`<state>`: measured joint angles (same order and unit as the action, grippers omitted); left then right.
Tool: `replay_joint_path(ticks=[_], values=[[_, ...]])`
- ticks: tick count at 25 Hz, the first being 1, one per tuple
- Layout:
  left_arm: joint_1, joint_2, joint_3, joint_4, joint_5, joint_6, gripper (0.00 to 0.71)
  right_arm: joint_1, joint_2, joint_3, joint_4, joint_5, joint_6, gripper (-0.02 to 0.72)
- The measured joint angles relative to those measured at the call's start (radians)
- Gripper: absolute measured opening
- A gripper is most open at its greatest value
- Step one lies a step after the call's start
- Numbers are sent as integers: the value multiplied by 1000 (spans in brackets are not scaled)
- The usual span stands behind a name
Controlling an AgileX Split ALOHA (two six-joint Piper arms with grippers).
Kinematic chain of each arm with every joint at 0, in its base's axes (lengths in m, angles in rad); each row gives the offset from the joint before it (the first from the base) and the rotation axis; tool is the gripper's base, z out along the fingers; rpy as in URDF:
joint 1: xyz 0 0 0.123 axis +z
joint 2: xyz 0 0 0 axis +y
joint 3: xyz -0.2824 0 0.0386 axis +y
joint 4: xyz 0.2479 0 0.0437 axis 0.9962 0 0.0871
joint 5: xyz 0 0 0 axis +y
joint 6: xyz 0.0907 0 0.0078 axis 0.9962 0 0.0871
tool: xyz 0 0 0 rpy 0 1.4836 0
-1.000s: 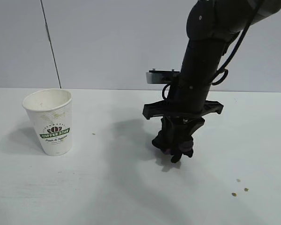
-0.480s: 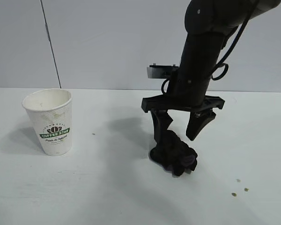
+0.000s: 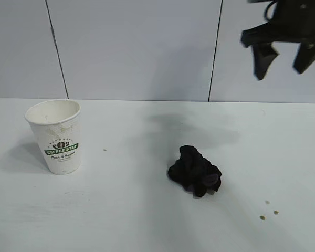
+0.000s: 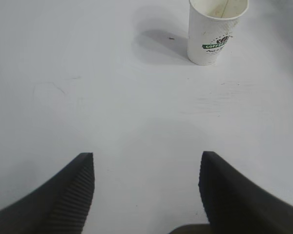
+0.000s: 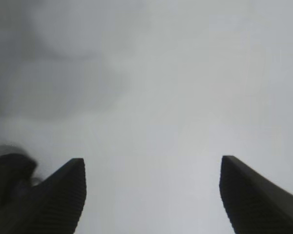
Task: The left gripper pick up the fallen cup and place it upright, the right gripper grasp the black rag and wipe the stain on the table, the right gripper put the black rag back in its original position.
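Observation:
The white cup (image 3: 56, 137) with the green logo stands upright on the white table (image 3: 121, 210) at the left; it also shows far off in the left wrist view (image 4: 214, 30). The black rag (image 3: 194, 171) lies loose as a wad on the table right of centre, and its edge shows in the right wrist view (image 5: 7, 168). My right gripper (image 3: 283, 65) is open and empty, high above the table at the upper right. My left gripper (image 4: 146, 158) is open and empty over bare table, well back from the cup. No olive-brown stain shows.
A few tiny brown specks (image 3: 269, 212) lie on the table right of the rag, and one speck (image 3: 104, 150) lies right of the cup. A grey panelled wall (image 3: 136, 47) stands behind the table.
My right gripper opened, let go of the black rag on the table, then rose and moved up and to the right. The rag stays where it was dropped. The cup has not moved.

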<state>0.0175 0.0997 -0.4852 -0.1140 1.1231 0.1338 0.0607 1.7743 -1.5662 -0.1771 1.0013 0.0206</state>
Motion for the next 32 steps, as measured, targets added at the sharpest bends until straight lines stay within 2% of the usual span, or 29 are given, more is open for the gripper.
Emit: replay_joint_path(ticks=[6, 10, 13, 21, 26, 32], values=[[0, 0, 0, 0, 0, 0, 452, -262, -225, 0, -8, 57, -7, 524], [0, 0, 0, 0, 0, 0, 452, -370, -433, 0, 15, 64, -9, 522], [0, 0, 0, 0, 0, 0, 452, -372, -615, 0, 51, 74, -14, 518], [0, 0, 0, 1, 0, 0, 452, -300, -1163, 103, 215, 84, -96, 516], [0, 0, 0, 1, 0, 0, 452, -300, -1475, 339, 291, 100, -125, 516], [0, 0, 0, 1, 0, 0, 452, -254, -1757, 676, 294, 99, -126, 516]])
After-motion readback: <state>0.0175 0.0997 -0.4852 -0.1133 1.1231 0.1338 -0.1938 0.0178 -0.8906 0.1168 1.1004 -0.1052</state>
